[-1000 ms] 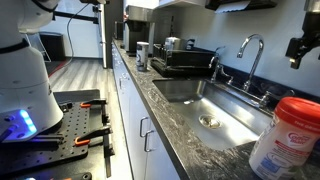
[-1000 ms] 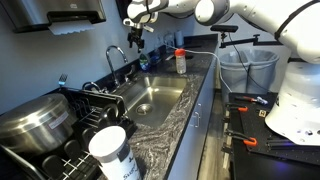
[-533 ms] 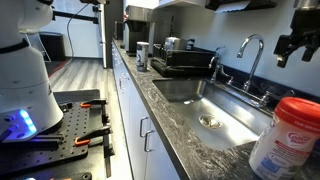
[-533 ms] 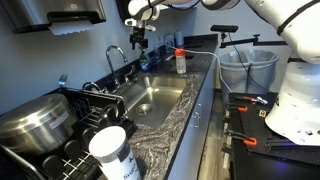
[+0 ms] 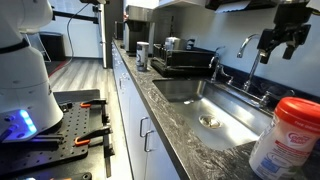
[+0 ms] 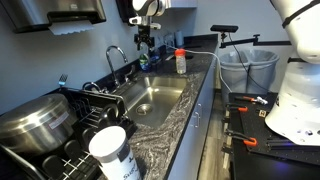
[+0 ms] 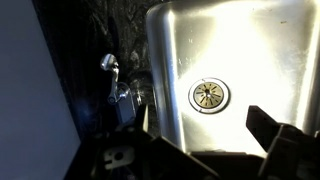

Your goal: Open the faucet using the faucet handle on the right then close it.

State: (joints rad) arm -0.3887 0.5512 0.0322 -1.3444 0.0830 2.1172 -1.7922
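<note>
Watching the gripper, exterior view: your gripper [image 5: 276,52] hangs high at the right with its fingers spread and holding nothing. It is level with the arch of the faucet [image 5: 249,45] and apart from it.
Faucet handle: the faucet handle [image 5: 266,97] you want sits low at the tap's base behind the sink [image 5: 190,92]. It is the nearer of two alike and well below the gripper.
Risk: if you drop straight down you could clip the thin spout or land on the twin, since the two knobs stand close and look the same.
Writing: the red-lidded canister [image 5: 286,135] at near right carries a script label, too blurred to read.
Gripper, exterior view: the gripper [image 6: 147,38] hovers above the far end of the sink [image 6: 150,100], beyond the faucet [image 6: 116,52]. You cannot judge the jaw spread from here.
Risk: the red-capped bottle [image 6: 180,62] stands near on the right, and a wide swing could topple it.
Writing: none is legible on the wall dispenser [image 6: 65,15] or the white-lidded tub [image 6: 110,150].
Gripper, wrist view: the gripper [image 7: 200,130] shows dark fingers [image 7: 285,140] set wide, with nothing between them.
Faucet: the faucet [image 7: 110,68] lies left of the drain [image 7: 208,95], and you cannot tell which knob is yours.
Risk: the lever is in sight at the left, but closing early may let the fingers slip off it.
Writing: none.
</note>
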